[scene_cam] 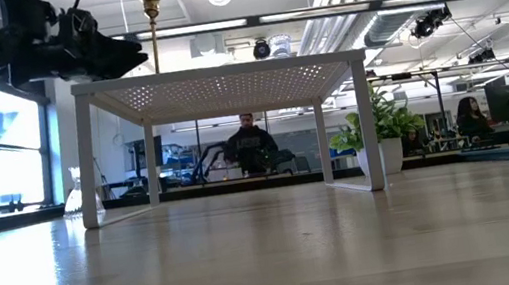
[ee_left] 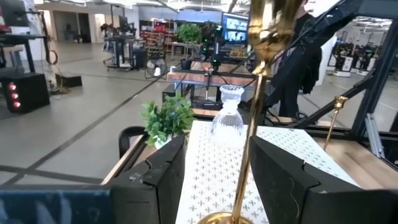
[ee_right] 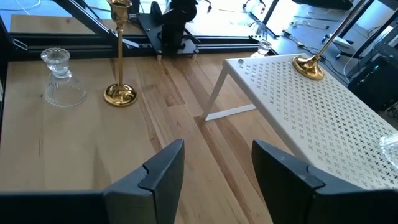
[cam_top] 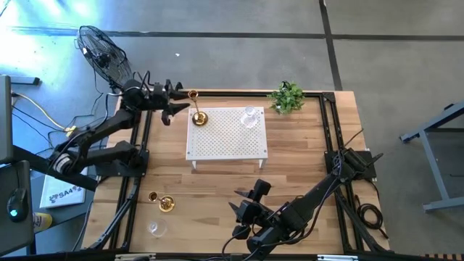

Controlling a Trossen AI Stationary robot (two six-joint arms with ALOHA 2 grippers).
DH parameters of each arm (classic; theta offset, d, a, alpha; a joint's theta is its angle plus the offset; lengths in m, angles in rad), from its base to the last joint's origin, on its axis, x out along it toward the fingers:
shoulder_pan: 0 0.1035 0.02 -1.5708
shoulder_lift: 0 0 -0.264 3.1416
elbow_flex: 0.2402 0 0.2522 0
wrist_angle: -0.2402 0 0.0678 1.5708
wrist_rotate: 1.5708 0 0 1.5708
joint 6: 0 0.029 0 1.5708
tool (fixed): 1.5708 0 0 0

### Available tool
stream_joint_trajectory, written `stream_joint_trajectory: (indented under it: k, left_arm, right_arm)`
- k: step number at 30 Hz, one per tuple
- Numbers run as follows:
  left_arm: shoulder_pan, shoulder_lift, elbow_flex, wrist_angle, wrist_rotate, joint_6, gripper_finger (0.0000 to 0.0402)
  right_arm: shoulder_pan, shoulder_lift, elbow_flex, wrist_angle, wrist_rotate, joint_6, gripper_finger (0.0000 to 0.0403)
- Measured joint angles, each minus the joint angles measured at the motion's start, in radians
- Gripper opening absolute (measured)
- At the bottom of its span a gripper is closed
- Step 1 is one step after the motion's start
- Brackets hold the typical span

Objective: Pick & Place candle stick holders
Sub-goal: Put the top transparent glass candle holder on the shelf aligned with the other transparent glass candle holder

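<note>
The left gripper point(cam_top: 183, 107) is hovering at the far-left corner of the white perforated stand point(cam_top: 227, 134), fingers point(ee_left: 158, 180) spread apart on either side of a tall brass candle stick holder point(cam_top: 199, 116) that is standing on that corner near the edge; nothing is clamping it that I can see. A clear glass holder point(cam_top: 251, 117) is sitting on the stand's far-right part. The right gripper point(cam_top: 246, 201) is waiting over bare wood near the table's point(cam_top: 304, 167) front edge, jaws released and empty, with open board between it and the stand. Down at the front-left, a second brass holder point(cam_top: 166, 204) and a second glass holder point(cam_top: 156, 229) are standing close together. The green plant point(cam_top: 288, 97) is sitting at the far edge.
</note>
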Motion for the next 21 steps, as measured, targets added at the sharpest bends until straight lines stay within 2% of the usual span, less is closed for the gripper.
stream_joint_trajectory:
  k: [7,14,18,21]
  left_arm:
    - [0.042,-0.055,0.0,-0.016,0.0,-0.061,0.0172]
    - [0.044,-0.167,0.0,-0.03,0.02,-0.21,0.0172]
    - [0.044,-0.255,0.0,-0.085,0.015,-0.21,0.0172]
    - [0.044,-0.322,0.035,-0.247,-0.017,-0.205,0.0172]
  right_arm:
    - [0.0,0.0,0.0,0.0,0.0,-0.001,0.0181]
    - [0.0,0.0,0.0,0.0,-0.01,0.0,0.0181]
    - [0.0,0.0,0.0,0.0,-0.022,0.001,0.0181]
    - [0.0,0.0,0.0,0.0,-0.022,0.001,0.0181]
